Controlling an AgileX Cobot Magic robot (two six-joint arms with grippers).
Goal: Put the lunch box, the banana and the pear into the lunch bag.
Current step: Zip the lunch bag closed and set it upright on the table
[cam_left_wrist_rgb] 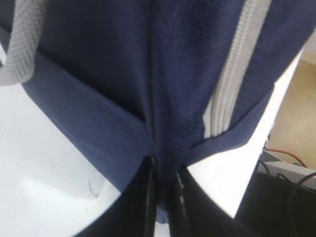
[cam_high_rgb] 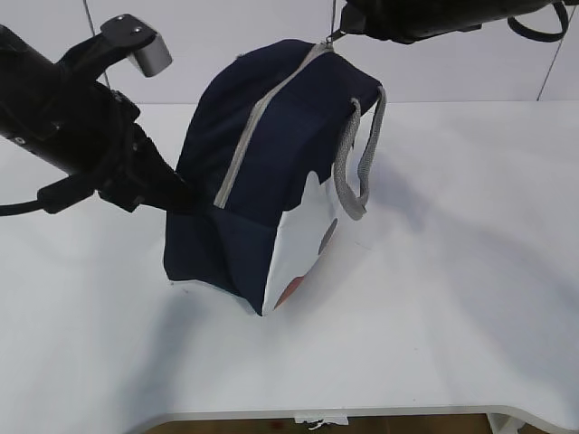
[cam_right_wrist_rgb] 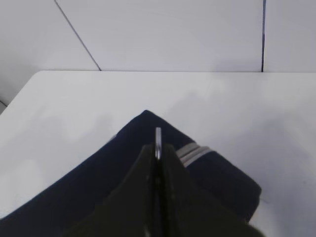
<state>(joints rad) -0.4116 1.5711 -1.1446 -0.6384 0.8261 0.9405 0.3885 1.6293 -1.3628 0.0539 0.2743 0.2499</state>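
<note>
Left pincer (cam_left_wrist_rgb: 165, 197) on boxy navy lunch bag (cam_high_rgb: 271, 172)

White table (cam_high_rgb: 452, 298) before pale panelled wall (cam_high_rgb: 235, 36); floor perhaps tan.

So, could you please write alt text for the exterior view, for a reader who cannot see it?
A navy-blue lunch bag with a grey zipper stands tilted on a white table. The right tool holds its zipper pull at the top, and the left tool grips the fabric on its left side.
</note>
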